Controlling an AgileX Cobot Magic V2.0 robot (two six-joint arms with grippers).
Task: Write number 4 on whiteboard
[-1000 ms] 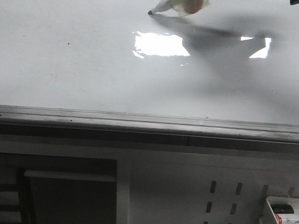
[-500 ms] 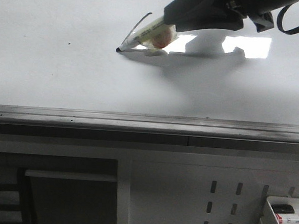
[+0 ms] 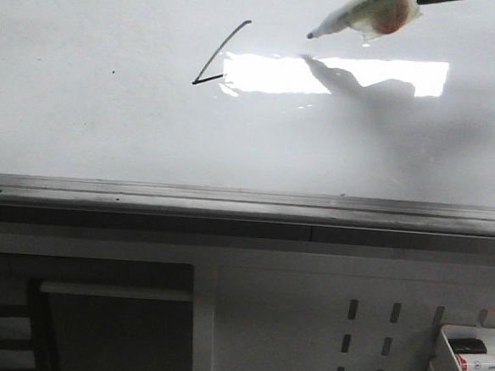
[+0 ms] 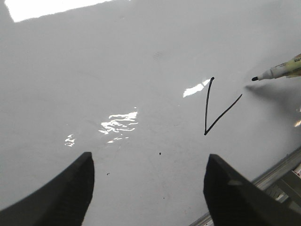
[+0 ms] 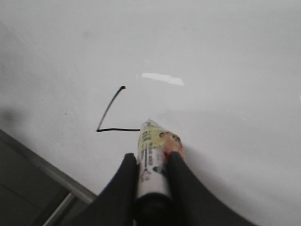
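The whiteboard (image 3: 82, 123) fills the upper half of the front view, with a grey ledge (image 3: 246, 204) along its lower edge. On it are two black strokes of the number 4 (image 3: 216, 58): a slanted line and a short base tick; no vertical stroke shows. They also show in the left wrist view (image 4: 207, 110) and the right wrist view (image 5: 109, 110). My right gripper (image 5: 151, 160) is shut on a marker (image 3: 361, 17), whose tip hangs up and right of the strokes, off the board. My left gripper (image 4: 148, 186) is open and empty over bare board.
A bright rectangular reflection (image 3: 332, 75) lies right of the strokes. Small dark specks (image 3: 113, 72) dot the board. Below the ledge is a perforated white panel (image 3: 364, 338). A tray (image 3: 473, 358) with markers sits at the lower right corner.
The marker drew the slanted line down-left, added the short base tick, then lifted off and moved up and to the right. The right arm has drawn back to the top of the front view.
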